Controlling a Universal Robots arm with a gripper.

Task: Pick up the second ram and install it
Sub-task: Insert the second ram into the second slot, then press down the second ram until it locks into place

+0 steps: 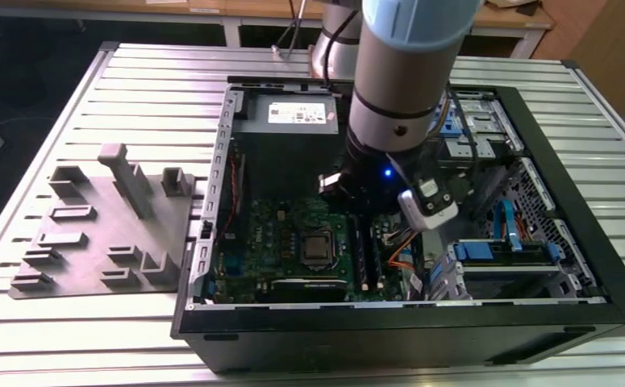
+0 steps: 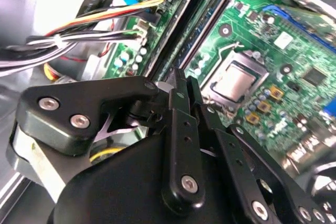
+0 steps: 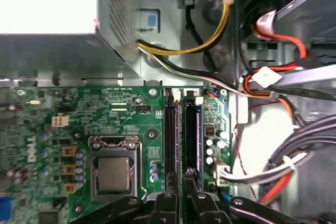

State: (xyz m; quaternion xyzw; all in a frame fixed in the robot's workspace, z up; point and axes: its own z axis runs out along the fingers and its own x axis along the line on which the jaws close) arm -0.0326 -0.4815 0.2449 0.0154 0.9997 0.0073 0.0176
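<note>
Grey ribbed metal table [image 1: 129, 81] under open computer case [image 1: 570, 266]; hand [image 3: 181, 200] clenched on second ram [image 3: 192, 135].

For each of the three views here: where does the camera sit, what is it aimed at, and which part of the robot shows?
Exterior view: off the arm, above the slatted metal table, looking down into the open black computer case; the grey arm shows.
First wrist view: on the arm, looking straight down at the green motherboard; the black gripper shows.
Second wrist view: on the arm, looking obliquely past the gripper.
Both wrist views share the silver processor socket and long black memory slots.
</note>
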